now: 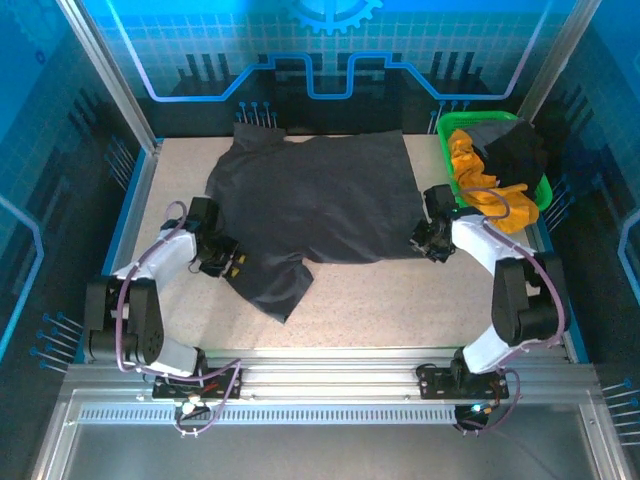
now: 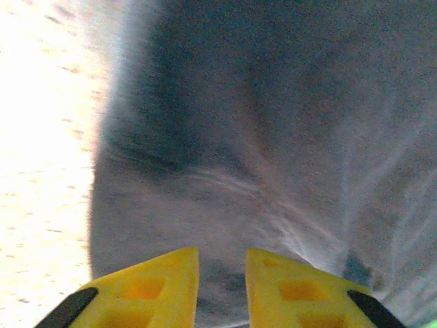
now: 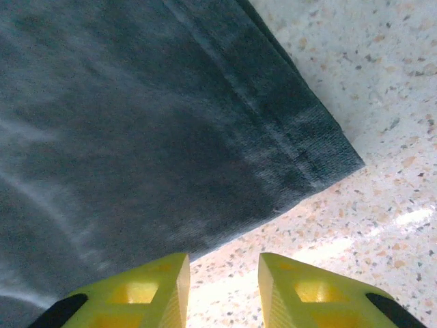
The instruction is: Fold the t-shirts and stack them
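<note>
A charcoal-grey t-shirt [image 1: 320, 200] lies spread on the tabletop [image 1: 400, 300], the left fingers [image 2: 164, 280] parted over its sleeve side and the right fingers [image 3: 157, 283] parted beside its hem corner. A mustard-yellow t-shirt [image 1: 465, 160] and a black t-shirt [image 1: 515, 150] sit in a green basket [image 1: 455, 125].

Robot lab cell: aluminium frame [image 1: 330, 385], blue printed wall panels [image 1: 330, 50], speckled tabletop [image 1: 370, 310].

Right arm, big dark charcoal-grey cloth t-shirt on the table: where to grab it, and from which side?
Take the stitched hem corner of the dark charcoal-grey cloth t-shirt, probably best from its near right side. The corner lies flat, with bare speckled table on two sides, just ahead of the open right tool. One finger can likely slide under it there.
</note>
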`<action>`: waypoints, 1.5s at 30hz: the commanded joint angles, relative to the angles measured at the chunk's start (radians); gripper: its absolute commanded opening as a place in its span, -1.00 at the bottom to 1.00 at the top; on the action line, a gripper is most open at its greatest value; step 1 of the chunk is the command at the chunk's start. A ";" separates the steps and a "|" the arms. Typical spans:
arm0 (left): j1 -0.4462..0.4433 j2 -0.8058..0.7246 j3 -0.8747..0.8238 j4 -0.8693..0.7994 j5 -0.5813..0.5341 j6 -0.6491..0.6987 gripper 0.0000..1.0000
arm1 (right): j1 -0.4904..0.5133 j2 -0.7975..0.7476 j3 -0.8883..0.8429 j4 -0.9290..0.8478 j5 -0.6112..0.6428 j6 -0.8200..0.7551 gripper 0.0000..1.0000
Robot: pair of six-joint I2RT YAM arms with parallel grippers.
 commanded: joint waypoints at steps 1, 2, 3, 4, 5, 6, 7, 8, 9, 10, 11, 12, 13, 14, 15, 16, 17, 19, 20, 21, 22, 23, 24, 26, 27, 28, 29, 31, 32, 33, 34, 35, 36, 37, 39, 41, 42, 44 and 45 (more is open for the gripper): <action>0.006 -0.082 -0.056 -0.083 -0.063 -0.012 -0.42 | 0.002 0.053 0.060 0.002 -0.007 -0.031 -0.35; 0.007 -0.082 -0.072 -0.071 -0.046 -0.012 -0.40 | -0.001 0.075 0.075 -0.010 -0.002 -0.035 -0.35; 0.005 -0.076 -0.082 -0.058 -0.031 -0.013 -0.38 | -0.006 0.095 0.090 -0.029 0.001 -0.036 -0.35; 0.005 -0.063 -0.093 -0.045 -0.017 -0.018 -0.37 | -0.013 0.117 0.107 -0.050 0.005 -0.038 -0.35; 0.006 -0.049 -0.098 -0.038 -0.011 -0.023 -0.36 | -0.020 0.136 0.121 -0.069 0.012 -0.039 -0.35; 0.005 -0.038 -0.100 -0.037 -0.014 -0.024 -0.36 | -0.024 0.149 0.134 -0.086 0.022 -0.040 -0.34; 0.005 -0.027 -0.102 -0.027 -0.021 -0.025 -0.34 | -0.031 0.162 0.145 -0.096 0.027 -0.043 -0.34; 0.006 -0.017 -0.104 -0.015 -0.034 -0.025 -0.33 | -0.036 0.175 0.154 -0.100 0.028 -0.050 -0.33; 0.007 -0.008 -0.104 -0.004 -0.044 -0.025 -0.33 | -0.040 0.185 0.163 -0.104 0.027 -0.057 -0.33; 0.008 0.007 -0.103 0.014 -0.051 -0.025 -0.33 | -0.041 0.203 0.176 -0.114 0.029 -0.067 -0.32; 0.008 0.026 -0.095 0.027 -0.056 -0.025 -0.33 | -0.042 0.227 0.197 -0.129 0.028 -0.076 -0.32; 0.009 0.043 -0.087 0.028 -0.062 -0.025 -0.34 | -0.042 0.250 0.216 -0.149 0.026 -0.084 -0.32; 0.008 0.064 -0.078 0.029 -0.065 -0.023 -0.35 | -0.041 0.281 0.237 -0.174 0.022 -0.090 -0.32; 0.008 0.083 -0.074 0.023 -0.066 -0.025 -0.36 | -0.041 0.307 0.252 -0.195 0.017 -0.096 -0.33; 0.008 0.093 -0.075 0.023 -0.064 -0.028 -0.38 | -0.041 0.323 0.261 -0.214 0.016 -0.096 -0.34; 0.008 0.099 -0.079 0.016 -0.067 -0.031 -0.41 | -0.039 0.332 0.264 -0.229 0.018 -0.096 -0.34; 0.011 0.098 -0.087 0.005 -0.075 -0.037 -0.44 | -0.036 0.337 0.260 -0.237 0.019 -0.095 -0.33; 0.022 0.077 -0.125 0.001 -0.080 -0.051 -0.52 | -0.033 0.332 0.248 -0.254 0.020 -0.092 -0.33; 0.035 0.059 -0.154 0.000 -0.074 -0.065 -0.57 | -0.029 0.326 0.237 -0.260 0.021 -0.090 -0.33; 0.049 0.044 -0.183 0.004 -0.062 -0.075 -0.61 | -0.025 0.317 0.226 -0.264 0.022 -0.087 -0.33; 0.068 0.028 -0.220 0.013 -0.042 -0.080 -0.64 | -0.020 0.304 0.210 -0.267 0.021 -0.084 -0.33; 0.087 0.011 -0.248 0.016 -0.028 -0.079 -0.67 | -0.013 0.287 0.189 -0.267 0.023 -0.080 -0.33; 0.099 -0.004 -0.269 0.016 -0.020 -0.078 -0.70 | -0.009 0.274 0.172 -0.267 0.026 -0.075 -0.33; 0.120 -0.049 -0.300 0.000 -0.013 -0.061 -0.72 | 0.000 0.243 0.133 -0.267 0.026 -0.069 -0.33; 0.123 -0.071 -0.302 -0.010 -0.016 -0.055 -0.73 | 0.002 0.227 0.116 -0.264 0.024 -0.064 -0.33; 0.123 -0.107 -0.299 -0.020 -0.023 -0.047 -0.73 | 0.004 0.208 0.097 -0.261 0.021 -0.060 -0.33; 0.122 -0.147 -0.294 -0.022 -0.026 -0.041 -0.69 | 0.005 0.186 0.081 -0.254 0.022 -0.057 -0.33; 0.116 -0.213 -0.276 -0.017 -0.021 -0.030 -0.63 | 0.005 0.151 0.059 -0.242 0.026 -0.059 -0.34; 0.113 -0.229 -0.257 -0.043 -0.029 -0.024 -0.64 | 0.005 0.139 0.058 -0.247 0.035 -0.063 -0.35; 0.108 -0.233 -0.230 -0.076 -0.040 -0.013 -0.66 | 0.003 0.134 0.060 -0.255 0.041 -0.069 -0.37; 0.104 -0.227 -0.206 -0.113 -0.051 0.001 -0.68 | 0.000 0.129 0.063 -0.266 0.040 -0.074 -0.38; 0.101 -0.220 -0.187 -0.135 -0.057 0.012 -0.70 | -0.001 0.124 0.061 -0.272 0.035 -0.076 -0.38; 0.099 -0.219 -0.182 -0.142 -0.057 0.015 -0.71 | -0.004 0.116 0.057 -0.270 0.029 -0.077 -0.38; 0.098 -0.225 -0.181 -0.143 -0.049 0.012 -0.70 | -0.004 0.100 0.053 -0.267 0.023 -0.079 -0.37; 0.083 -0.248 -0.178 -0.155 -0.041 -0.001 -0.59 | -0.004 0.063 0.042 -0.257 0.022 -0.083 -0.31; 0.042 -0.268 -0.161 -0.198 -0.047 -0.006 -0.38 | -0.004 0.013 0.043 -0.259 0.032 -0.091 -0.24; 0.019 -0.270 -0.156 -0.224 -0.049 -0.009 -0.31 | -0.005 -0.002 0.046 -0.264 0.036 -0.095 -0.21; -0.043 -0.272 -0.159 -0.275 -0.043 -0.026 -0.23 | -0.007 -0.034 0.045 -0.269 0.036 -0.106 -0.16; -0.074 -0.278 -0.169 -0.287 -0.039 -0.038 -0.22 | -0.012 -0.048 0.041 -0.273 0.033 -0.109 -0.14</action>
